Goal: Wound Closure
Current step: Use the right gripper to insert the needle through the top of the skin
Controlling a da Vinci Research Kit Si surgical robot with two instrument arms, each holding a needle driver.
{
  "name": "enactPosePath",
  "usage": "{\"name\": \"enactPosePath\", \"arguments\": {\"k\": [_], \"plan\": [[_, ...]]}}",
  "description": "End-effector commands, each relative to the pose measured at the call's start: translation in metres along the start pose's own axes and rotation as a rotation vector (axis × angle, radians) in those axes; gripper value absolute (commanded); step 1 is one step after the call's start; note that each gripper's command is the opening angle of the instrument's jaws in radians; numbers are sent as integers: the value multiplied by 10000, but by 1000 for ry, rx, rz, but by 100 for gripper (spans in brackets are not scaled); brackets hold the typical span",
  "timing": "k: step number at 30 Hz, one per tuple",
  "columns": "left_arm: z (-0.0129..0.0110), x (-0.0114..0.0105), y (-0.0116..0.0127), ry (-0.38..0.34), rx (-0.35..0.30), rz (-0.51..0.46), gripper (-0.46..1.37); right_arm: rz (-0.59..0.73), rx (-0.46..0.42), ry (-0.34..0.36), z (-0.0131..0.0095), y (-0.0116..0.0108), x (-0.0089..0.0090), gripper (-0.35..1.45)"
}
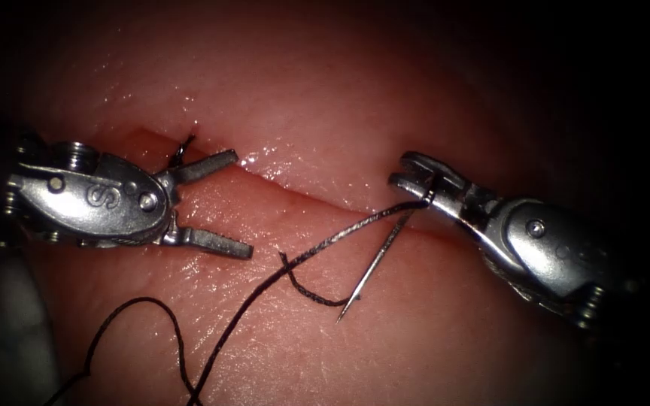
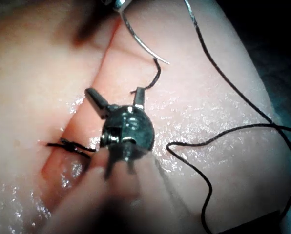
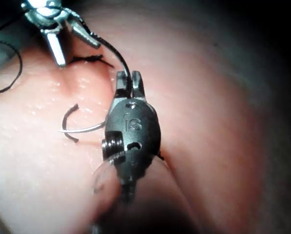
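Hanging free of the tissue (image 1: pixel 415 331), needle (image 1: pixel 374 267) gripped near its thread end by clenched right tool (image 1: pixel 415 177), tip pointing down just below the cut (image 1: pixel 317 197). Dark thread (image 1: pixel 265 289) loops nearby. Left tool (image 1: pixel 216 203) spread wide, holding nothing, beside a stitch (image 1: pixel 183 150).

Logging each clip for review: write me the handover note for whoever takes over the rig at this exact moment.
Left end effector: jaws wide open, holding nothing, over the left end of the cut.
Right end effector: jaws shut on the needle near its thread end. The needle is out of the tissue; its tip hangs free on the near side of the cut.
Thread: trails from the needle across the tissue in loose loops towards the lower left.
Done: one stitch sits at the left end of the cut.
Left: the cut to the right of that stitch lies unstitched.
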Motion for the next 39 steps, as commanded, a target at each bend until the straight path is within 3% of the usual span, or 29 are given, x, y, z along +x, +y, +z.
{"name": "enactPosePath", "arguments": {"k": [1, 5, 11, 16, 25, 39], "plan": [[3, -4, -2, -8, 0, 2, 45, -63, 20, 15, 3, 2, 1, -35], [5, -13, -7, -40, 11, 8, 39, -158, 63, 44, 7, 0, 4, -35], [4, -22, -6, -52, 20, 20, -35, -276, 111, 86, 16, -7, 11, -35], [4, -22, -5, -58, 24, 15, -35, -321, 177, 155, 25, -7, 22, -35], [9, -27, -8, -80, 43, 15, -35, -319, 193, 164, 28, -8, 45, -35], [28, -36, 4, -105, 43, 20, -35, -450, 193, 185, 24, -8, 48, -35]]}}
